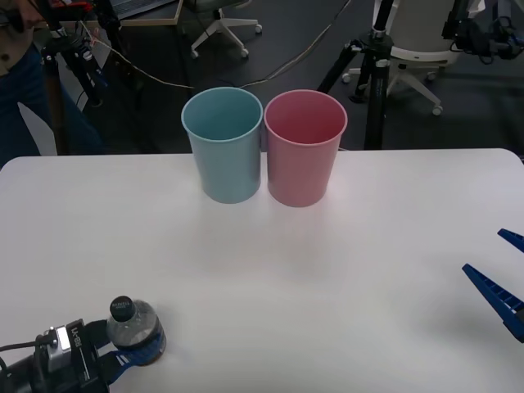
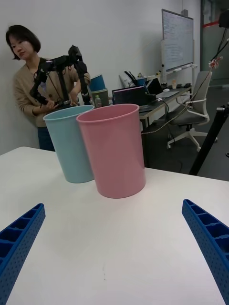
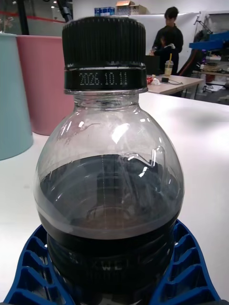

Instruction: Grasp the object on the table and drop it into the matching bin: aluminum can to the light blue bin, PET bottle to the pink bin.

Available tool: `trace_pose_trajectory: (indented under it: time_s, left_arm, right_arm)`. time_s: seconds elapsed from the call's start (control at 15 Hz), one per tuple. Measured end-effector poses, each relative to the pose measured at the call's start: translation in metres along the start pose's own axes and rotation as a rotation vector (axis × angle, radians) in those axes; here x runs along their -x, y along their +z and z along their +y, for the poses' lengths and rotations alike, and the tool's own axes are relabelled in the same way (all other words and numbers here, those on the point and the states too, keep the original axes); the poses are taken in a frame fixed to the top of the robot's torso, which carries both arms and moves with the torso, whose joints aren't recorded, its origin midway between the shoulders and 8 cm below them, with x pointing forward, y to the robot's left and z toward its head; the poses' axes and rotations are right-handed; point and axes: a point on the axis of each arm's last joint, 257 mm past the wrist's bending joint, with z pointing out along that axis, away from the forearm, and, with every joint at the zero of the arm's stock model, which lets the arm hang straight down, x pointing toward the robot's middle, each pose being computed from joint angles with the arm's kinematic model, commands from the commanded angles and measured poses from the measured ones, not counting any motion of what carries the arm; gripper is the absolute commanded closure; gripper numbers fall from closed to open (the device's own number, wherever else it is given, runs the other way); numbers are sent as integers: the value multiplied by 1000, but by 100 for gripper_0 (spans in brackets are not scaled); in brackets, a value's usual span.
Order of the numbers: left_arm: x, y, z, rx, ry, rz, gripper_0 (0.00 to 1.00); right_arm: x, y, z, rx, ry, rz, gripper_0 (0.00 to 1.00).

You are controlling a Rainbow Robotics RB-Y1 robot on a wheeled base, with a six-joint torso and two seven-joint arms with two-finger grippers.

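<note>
The PET bottle (image 1: 135, 326), small, clear and grey-tinted with a dark lettered cap, stands upright at the near left of the white table (image 1: 286, 278). My left gripper (image 1: 141, 350) is shut on its lower body, and the blue fingers (image 3: 191, 271) curve around the bottle (image 3: 109, 190). The light blue bin (image 1: 223, 147) and the pink bin (image 1: 303, 151) stand side by side at the table's far middle, pink on the right. My right gripper (image 1: 483, 250) hovers open at the table's right edge with nothing between its fingers, facing the pink bin (image 2: 114, 152) and the light blue bin (image 2: 69, 143).
Bare tabletop lies between the bottle and the bins. Behind the far edge of the table stand a black tripod (image 1: 372, 74), office chairs (image 1: 417, 49) and cables on the floor. A person (image 2: 28, 81) stands beyond the table, touching nothing on it.
</note>
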Motion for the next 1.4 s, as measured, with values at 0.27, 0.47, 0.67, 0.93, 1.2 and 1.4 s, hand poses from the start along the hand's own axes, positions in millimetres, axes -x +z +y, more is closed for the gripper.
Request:
trace_pose_trajectory:
  time_s: [0.27, 0.47, 0.67, 0.93, 1.2, 1.4]
  left_arm:
    - [51, -4, 10, 43, -16, 6, 100]
    - [87, -13, 19, 78, -6, 1, 100]
    - [108, -12, 28, 87, 42, 9, 100]
    - [141, -3, 27, 47, 100, -6, 100]
    - [184, 17, 24, -11, 92, -51, 100]
    - [210, 38, 27, -46, 112, -59, 100]
  right_arm:
    - [0, 0, 0, 0, 0, 0, 0]
    - [0, 0, 0, 0, 0, 0, 0]
    - [0, 0, 0, 0, 0, 0, 0]
    - [0, 0, 0, 0, 0, 0, 0]
    - [0, 0, 0, 0, 0, 0, 0]
    - [0, 0, 0, 0, 0, 0, 0]
